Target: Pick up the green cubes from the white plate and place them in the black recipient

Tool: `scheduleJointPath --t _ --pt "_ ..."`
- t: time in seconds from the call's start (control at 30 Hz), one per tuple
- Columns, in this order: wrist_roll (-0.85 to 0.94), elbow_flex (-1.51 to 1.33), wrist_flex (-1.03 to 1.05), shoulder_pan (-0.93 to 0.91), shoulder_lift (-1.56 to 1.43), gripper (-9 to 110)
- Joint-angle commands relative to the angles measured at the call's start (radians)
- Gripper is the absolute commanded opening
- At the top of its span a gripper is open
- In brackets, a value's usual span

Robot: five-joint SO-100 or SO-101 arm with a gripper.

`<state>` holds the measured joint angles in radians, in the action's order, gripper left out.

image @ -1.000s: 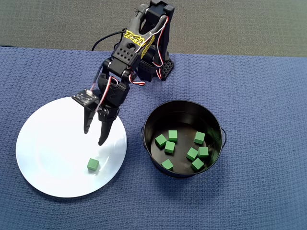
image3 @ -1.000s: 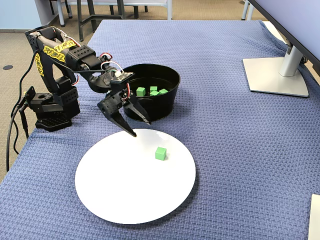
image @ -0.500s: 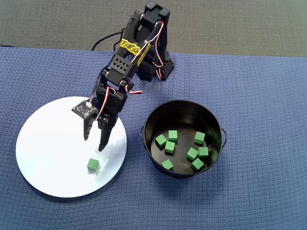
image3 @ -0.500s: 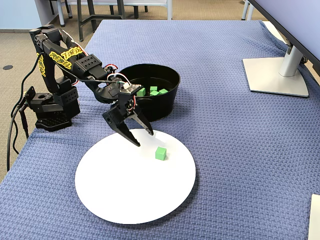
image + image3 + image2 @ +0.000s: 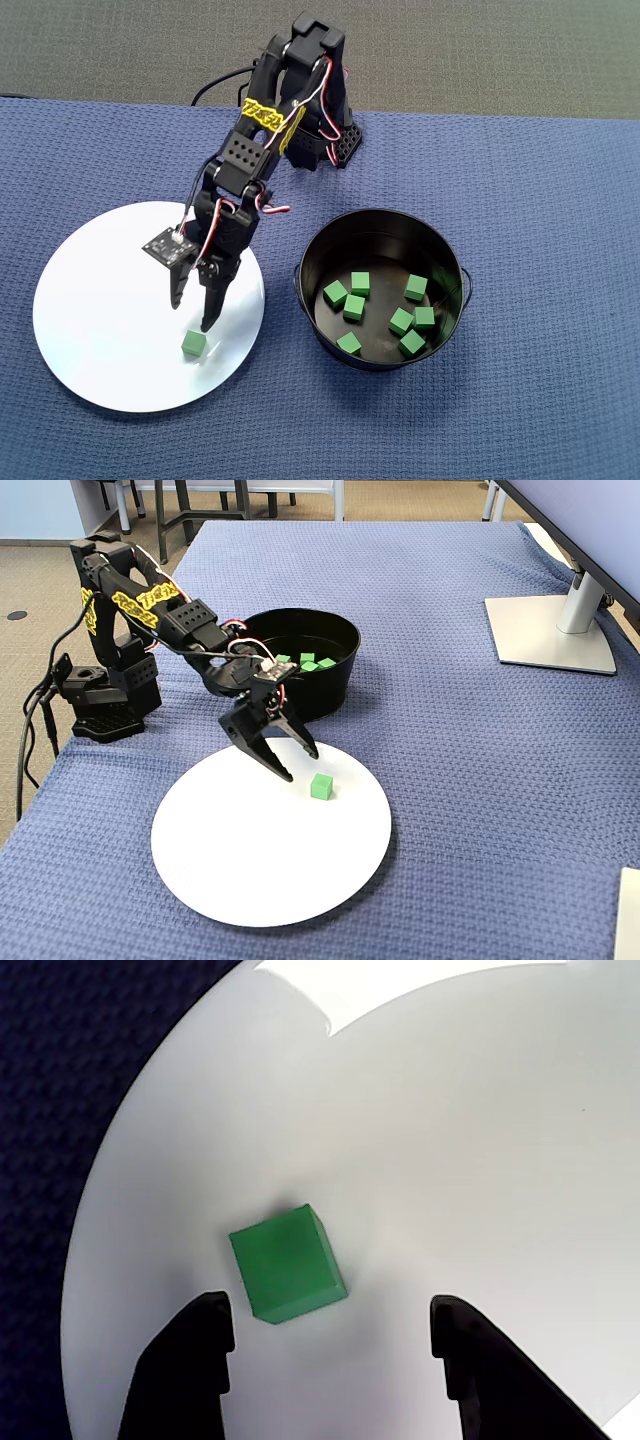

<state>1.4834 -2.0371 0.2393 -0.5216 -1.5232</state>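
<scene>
One green cube (image 5: 194, 344) sits alone on the big white plate (image 5: 90, 330), near the edge of the plate that is closest to the pot. The robot's fingers (image 5: 190, 315) are spread wide apart and hold nothing. They point down at the plate and hang just above it, close to the cube. In the wrist view the cube (image 5: 287, 1264) lies between the two black finger tips and a bit ahead of them, nearer the left finger (image 5: 190, 1360) than the right one. It does not touch either of them. The cube sits turned at a slant.

The black pot (image 5: 382, 288) stands on the blue cloth (image 5: 540, 200) that covers the table, just beside the plate. Eight more green cubes (image 5: 352, 308) lie loose on its shiny bottom. In the fixed view only a few of them (image 5: 309, 665) peek over the pot's wall.

The arm's black base (image 5: 100, 695) stands at the edge of the table, and the arm reaches out from it over the plate. A gray monitor stand (image 5: 555, 630) sits far off on the other side of the table.
</scene>
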Motion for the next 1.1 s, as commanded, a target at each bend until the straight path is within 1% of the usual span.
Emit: scheduleJointPath --t 0.0,0.17,0.37,0.7,0.87,1.07 --pt "-0.012 0.1 -0.003 -0.011 0.021 17" --pt "-0.014 0.127 -0.037 -0.011 0.071 17" --pt "0.017 0.094 -0.098 0.002 0.107 16" --pt "0.014 0.115 -0.141 0.003 0.181 15" --pt "0.018 0.095 -0.156 0.015 0.156 15" --pt "0.011 0.067 -0.126 0.026 0.075 15"
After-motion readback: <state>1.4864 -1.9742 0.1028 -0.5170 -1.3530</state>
